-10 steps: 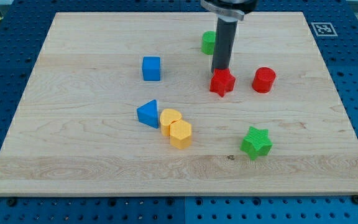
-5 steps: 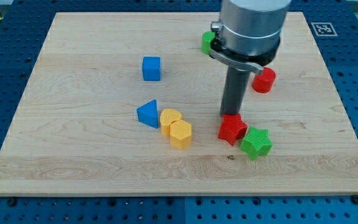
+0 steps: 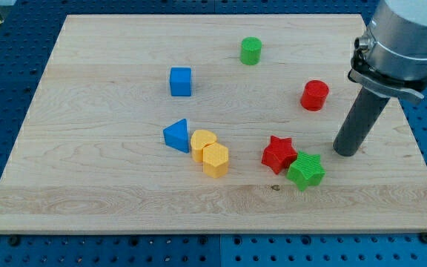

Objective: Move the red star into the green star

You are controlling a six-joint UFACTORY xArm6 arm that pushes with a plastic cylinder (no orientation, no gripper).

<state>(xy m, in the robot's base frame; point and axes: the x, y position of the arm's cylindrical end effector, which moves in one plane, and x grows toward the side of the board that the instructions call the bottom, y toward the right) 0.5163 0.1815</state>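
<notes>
The red star [image 3: 277, 154] lies on the wooden board [image 3: 110, 170] at the lower right of centre. It touches the green star [image 3: 306, 170], which sits just to its lower right. My tip [image 3: 345, 153] rests on the board to the right of both stars, apart from them, a little above and right of the green star.
A red cylinder [image 3: 314, 96] stands above the stars. A green cylinder [image 3: 250, 51] is near the view's top. A blue cube [image 3: 180, 81] is upper left of centre. A blue triangle [image 3: 176, 136] and two yellow blocks [image 3: 210, 152] cluster left of the red star.
The red star was pushed down from near the red cylinder until it touched the green star. My tip then left it and moved to the right.
</notes>
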